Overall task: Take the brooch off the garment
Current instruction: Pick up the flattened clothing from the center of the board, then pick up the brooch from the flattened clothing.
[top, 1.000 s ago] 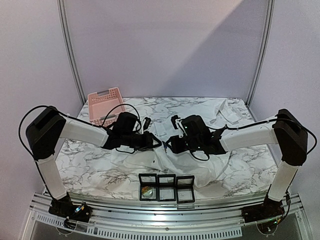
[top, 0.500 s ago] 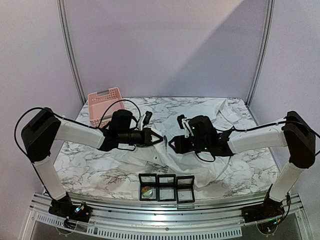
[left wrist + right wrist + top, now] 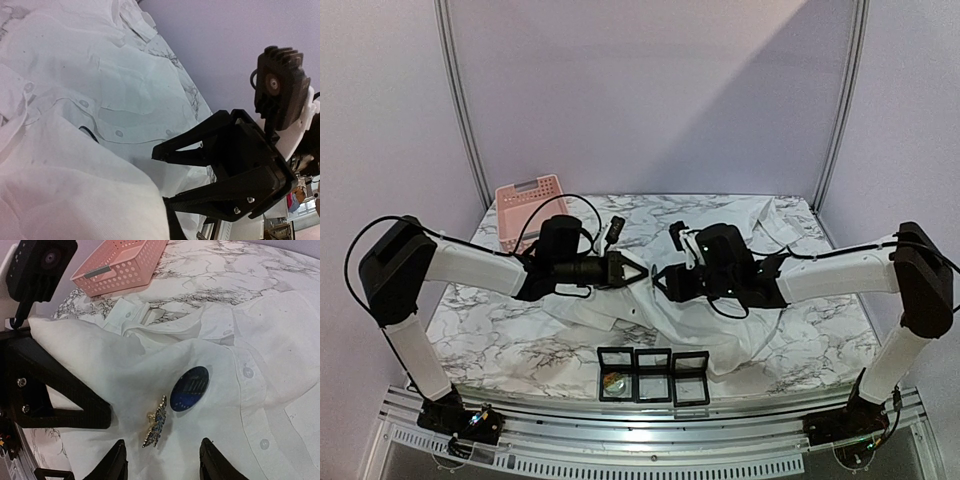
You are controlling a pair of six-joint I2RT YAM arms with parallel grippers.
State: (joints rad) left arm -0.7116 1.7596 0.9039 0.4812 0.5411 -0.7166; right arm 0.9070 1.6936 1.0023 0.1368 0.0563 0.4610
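Observation:
The white garment (image 3: 620, 308) lies wrinkled over the marble table. My left gripper (image 3: 640, 275) is shut on a fold of it and holds that fold raised. In the right wrist view the gold and blue brooch (image 3: 156, 422) is pinned on this raised cloth (image 3: 280, 340), beside a dark blue round badge (image 3: 190, 388). My right gripper (image 3: 162, 462) is open, with the brooch just ahead between its fingertips and not touched. It faces the left gripper (image 3: 102, 415) closely. In the left wrist view cloth (image 3: 75, 100) hides most of my left fingers, and the open right gripper (image 3: 161, 176) is opposite.
A pink basket (image 3: 527, 205) stands at the back left and also shows in the right wrist view (image 3: 122, 262). Three black-framed display boxes (image 3: 653, 375) sit in a row at the table's front edge; the left one holds a small shiny item (image 3: 612, 381).
Both grippers have moved up and toward each other above the table's middle. The left one has raised the fold of cloth; the right one has closed in on it.

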